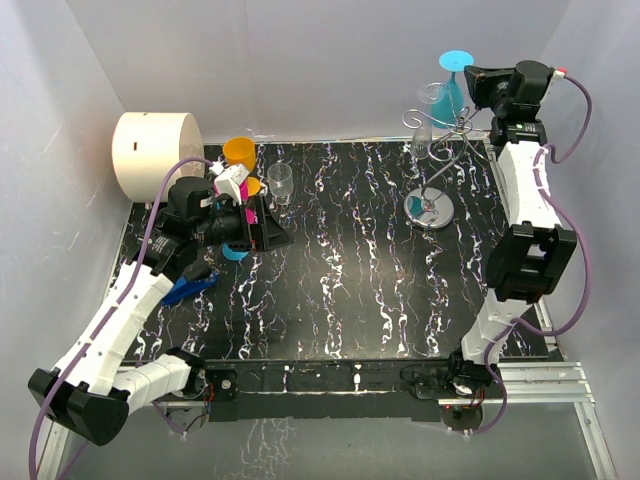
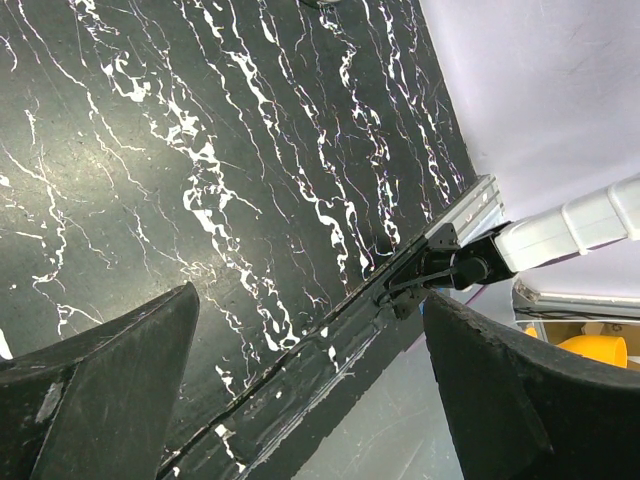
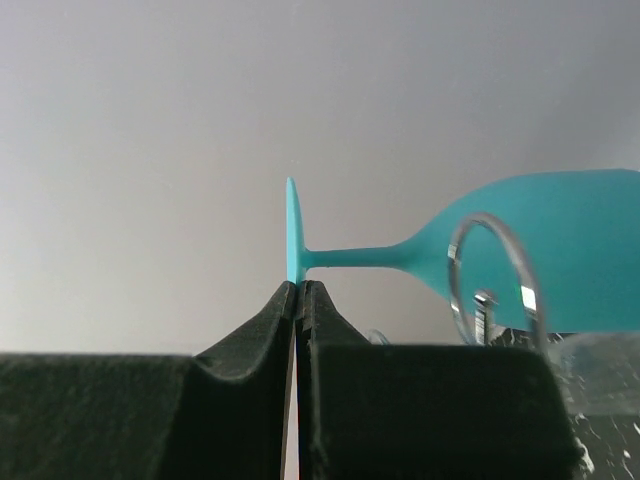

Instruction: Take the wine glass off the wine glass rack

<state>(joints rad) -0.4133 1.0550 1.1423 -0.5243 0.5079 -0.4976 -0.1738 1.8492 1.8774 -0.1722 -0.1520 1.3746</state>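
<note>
Nearest the bases, the left claw (image 2: 310, 300) hangs released. Its fingers are spread wide, with only the black marbled desk (image 1: 350, 290) showing between them. It sits at the left by an orange cup (image 1: 240, 152) and a clear tumbler (image 1: 280, 181), well apart from the work, presumably parked there to keep out of the other arm's way.

Farther back on the right stands the wine glass rack (image 1: 432, 208), its shiny disc base on the desk and its curled wire arms rising toward the back wall.

Farthest of all is the teal wine glass (image 1: 455, 88), up at the top of the rack beside a clear glass (image 1: 432, 97). The right claw (image 3: 298, 295) is clenched on the rim of its foot, the flat disc pinched edge-on between the two pads (a thin hold, but the foot is the one part standing free of the wire).

The glass is inverted, foot uppermost and bowl hanging down, and its long axis runs along the stem, roughly upright. From the right wrist that axis lies straight across the picture, foot at the claw and bowl away to the right, so the claw meets it square to the stem. One wire loop crosses in front of the bowl, and I cannot tell whether the stem is clear of its arm. My reading is that the lift-off is not finished.
</note>
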